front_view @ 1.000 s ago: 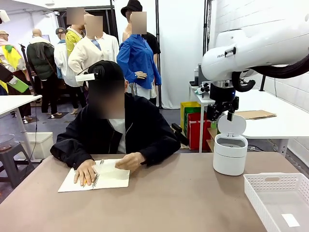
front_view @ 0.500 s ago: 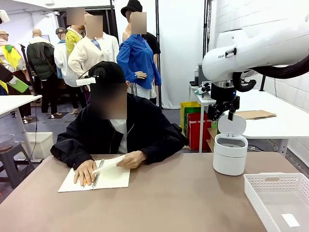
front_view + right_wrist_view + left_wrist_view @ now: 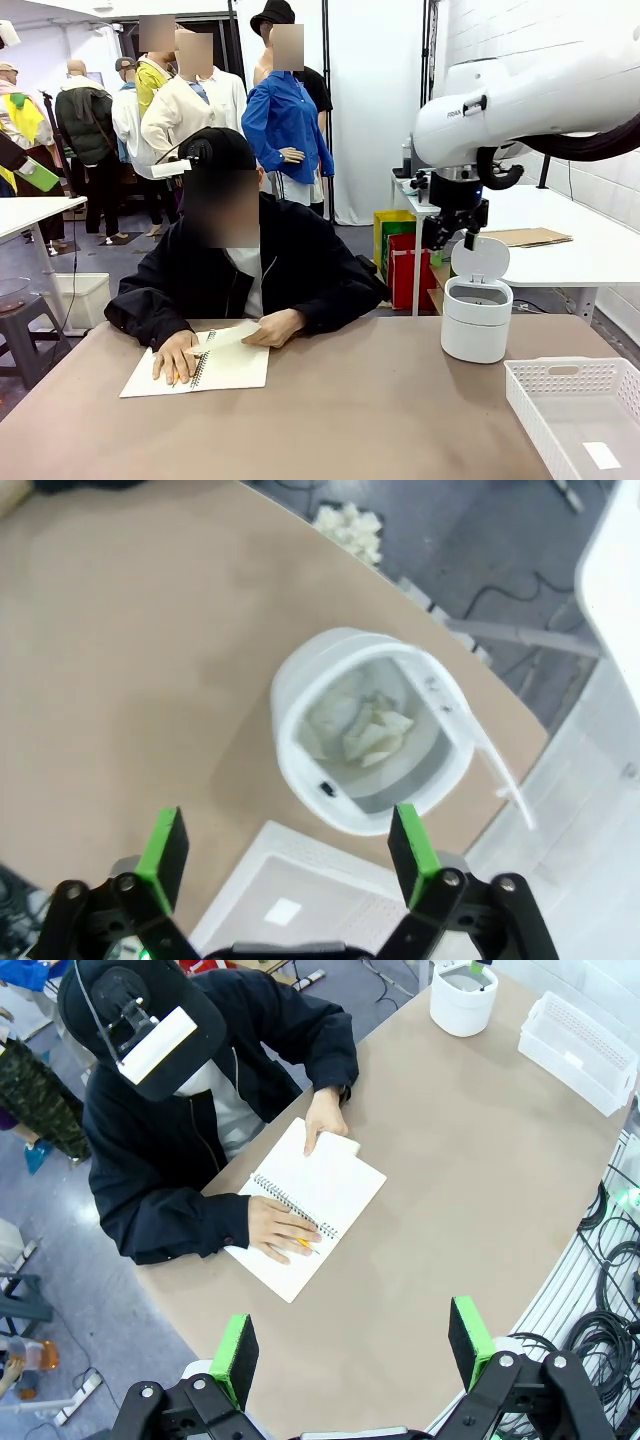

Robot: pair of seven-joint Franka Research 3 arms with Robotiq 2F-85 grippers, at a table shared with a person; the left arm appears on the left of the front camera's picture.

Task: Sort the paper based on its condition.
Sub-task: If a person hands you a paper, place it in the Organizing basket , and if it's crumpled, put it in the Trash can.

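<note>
Nearest, at the robot's right, a white basket (image 3: 575,410) stands on the brown table (image 3: 380,420). On its floor lies a small white patch; I cannot tell if it is paper or a label. The left gripper (image 3: 352,1345) hangs high over the table's near edge. Its green pads (image 3: 235,1355) stand wide apart and there is nothing between them.

Just behind the basket stands a round white bin (image 3: 477,320) with its lid tipped up at the back. The right gripper (image 3: 455,238) hovers directly above the bin. It points down into the opening, its jaws are spread wide and it holds nothing. Inside the bin lies the crumpled paper (image 3: 365,730), a few wrinkly white wads on the bottom.

Farther across, at the robot's left, a spiral notebook (image 3: 200,365) lies open in front of the person (image 3: 240,265), who sits at the far side in a dark jacket. One hand (image 3: 175,355) presses flat on the notebook near the spiral. The other hand (image 3: 275,328) lifts the edge of a smooth white sheet (image 3: 230,338) on the other page.
</note>
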